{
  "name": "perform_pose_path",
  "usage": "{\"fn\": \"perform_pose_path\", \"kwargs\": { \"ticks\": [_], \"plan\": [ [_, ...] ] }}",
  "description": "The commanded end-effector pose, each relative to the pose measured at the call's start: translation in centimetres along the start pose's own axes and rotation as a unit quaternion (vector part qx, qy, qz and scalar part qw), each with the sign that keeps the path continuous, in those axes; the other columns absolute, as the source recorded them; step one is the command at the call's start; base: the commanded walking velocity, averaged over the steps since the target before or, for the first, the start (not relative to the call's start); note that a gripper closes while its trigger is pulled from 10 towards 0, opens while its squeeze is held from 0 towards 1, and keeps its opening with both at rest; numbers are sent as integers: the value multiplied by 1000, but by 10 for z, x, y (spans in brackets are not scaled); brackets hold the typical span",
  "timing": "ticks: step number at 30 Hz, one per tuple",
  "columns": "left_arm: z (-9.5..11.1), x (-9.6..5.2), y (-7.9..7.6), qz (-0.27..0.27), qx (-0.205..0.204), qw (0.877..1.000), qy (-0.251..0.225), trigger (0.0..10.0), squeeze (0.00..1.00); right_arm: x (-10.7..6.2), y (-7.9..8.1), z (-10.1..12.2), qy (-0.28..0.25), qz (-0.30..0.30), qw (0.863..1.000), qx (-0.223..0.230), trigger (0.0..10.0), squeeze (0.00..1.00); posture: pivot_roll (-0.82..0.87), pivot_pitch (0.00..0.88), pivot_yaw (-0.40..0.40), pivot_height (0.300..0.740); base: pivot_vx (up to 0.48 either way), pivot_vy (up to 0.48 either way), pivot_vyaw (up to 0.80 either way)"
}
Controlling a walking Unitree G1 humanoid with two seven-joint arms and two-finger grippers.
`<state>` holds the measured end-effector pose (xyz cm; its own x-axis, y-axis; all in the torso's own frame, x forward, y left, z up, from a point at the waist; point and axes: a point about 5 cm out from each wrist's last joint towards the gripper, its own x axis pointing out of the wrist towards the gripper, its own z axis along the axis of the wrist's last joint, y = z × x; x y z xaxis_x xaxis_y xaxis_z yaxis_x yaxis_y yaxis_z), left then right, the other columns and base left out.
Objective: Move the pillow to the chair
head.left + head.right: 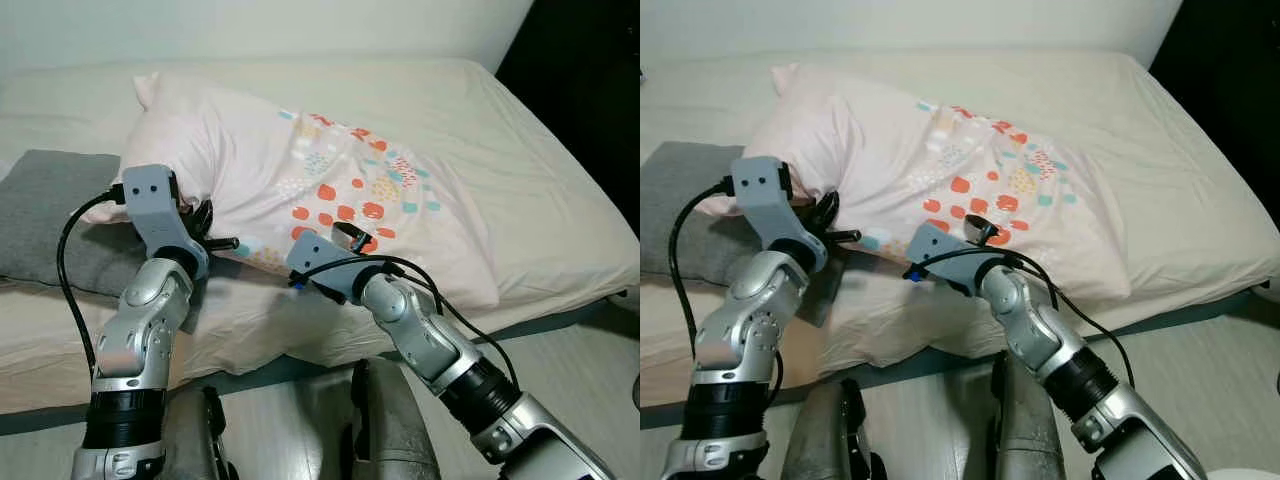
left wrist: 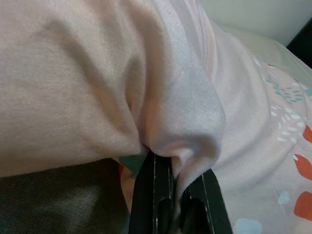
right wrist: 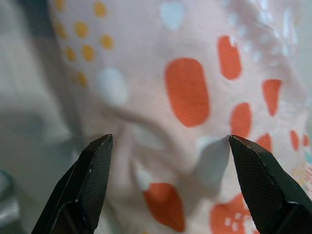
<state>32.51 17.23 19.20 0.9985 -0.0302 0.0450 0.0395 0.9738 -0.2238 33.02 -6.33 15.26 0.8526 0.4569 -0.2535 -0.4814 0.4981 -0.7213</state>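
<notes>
On bed (image 1: 560,190), left hand (image 2: 178,195) pinches pillow (image 1: 330,180) beside grey blanket (image 1: 45,215); right hand (image 3: 168,183) wide.

The bed (image 1: 540,180) lies open from 12 to 3 o'clock of the pillow (image 1: 330,190), while a grey blanket (image 1: 45,215) crowds its 9 o'clock side beside the left gripper (image 1: 200,228), and the right gripper (image 3: 168,183) spreads against its 6 o'clock edge.

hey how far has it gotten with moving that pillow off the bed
Early stage. Done: the left gripper has pinched a fold of the pink pillow near its left end. In hand: the right gripper is open, its fingers spread right at the pillow's patterned front edge, not yet closed. Left: the pillow lies on the bed, so closing, lifting and carrying it to the chair remain.
</notes>
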Motion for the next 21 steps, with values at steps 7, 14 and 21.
{"fn": "perform_pose_path", "kwargs": {
  "ticks": [7,14,21],
  "plan": [
    [-7,-2,-3,-6,4,1000,15,0,0,2,18,-37,77,3,997,-4,10000,0,-37,200,-65,574,0,0,0],
    [-8,-2,-5,-8,2,1000,15,0,0,6,13,-52,105,-19,994,-25,10000,0,-33,193,-66,574,0,0,0],
    [-8,-2,-5,-7,-6,1000,13,0,0,10,-12,-57,111,-99,987,-68,10000,0,-39,191,-65,574,0,0,0]
  ]
}}
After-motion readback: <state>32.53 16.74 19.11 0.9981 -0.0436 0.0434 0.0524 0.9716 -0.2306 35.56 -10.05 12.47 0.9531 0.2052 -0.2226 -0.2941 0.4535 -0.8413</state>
